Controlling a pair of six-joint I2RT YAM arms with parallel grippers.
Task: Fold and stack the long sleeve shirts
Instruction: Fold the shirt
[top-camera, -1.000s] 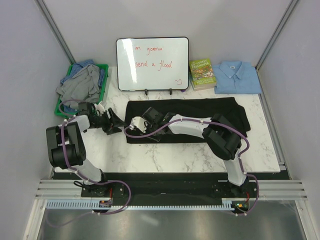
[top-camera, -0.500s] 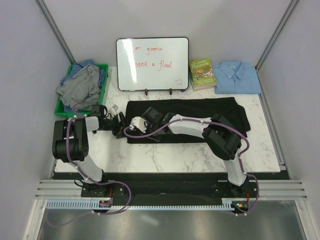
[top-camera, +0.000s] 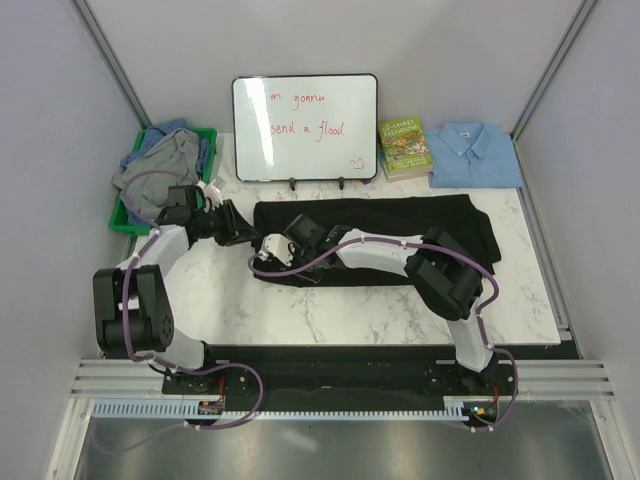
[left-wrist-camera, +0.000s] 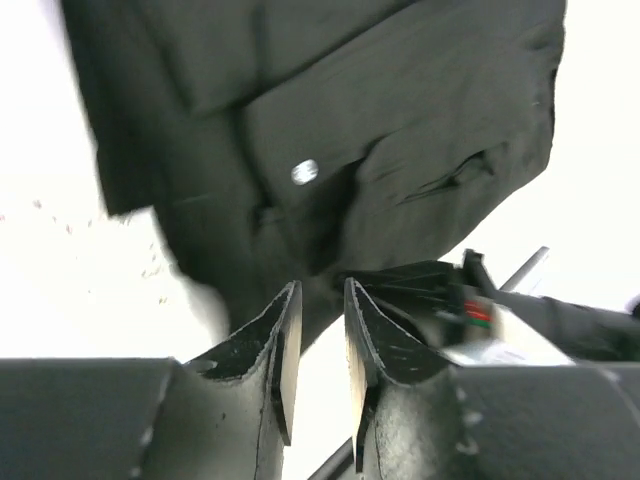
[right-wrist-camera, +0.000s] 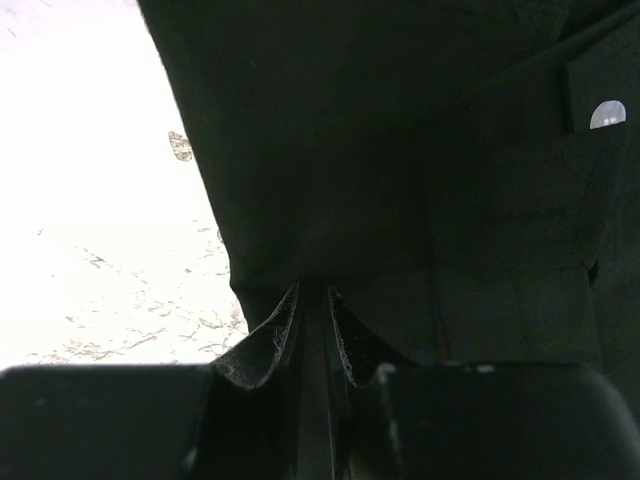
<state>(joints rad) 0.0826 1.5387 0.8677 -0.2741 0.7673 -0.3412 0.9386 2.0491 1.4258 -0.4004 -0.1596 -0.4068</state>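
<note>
Right gripper (right-wrist-camera: 315, 288) clamped on a fold at the near left edge of the black shirt (top-camera: 400, 215), which lies spread flat on the surface (top-camera: 350, 310) just in front of the whiteboard (top-camera: 305, 127). The left gripper (left-wrist-camera: 321, 288) is at the same shirt's left end, its jaws a narrow gap apart with cloth at their tips; whether any cloth is pinched cannot be told. A folded blue shirt (top-camera: 475, 155) lies right of the whiteboard, beyond a book (top-camera: 403, 147), and grey and blue shirts (top-camera: 160, 170) are heaped in a green bin (top-camera: 209, 170) left of it.
</note>
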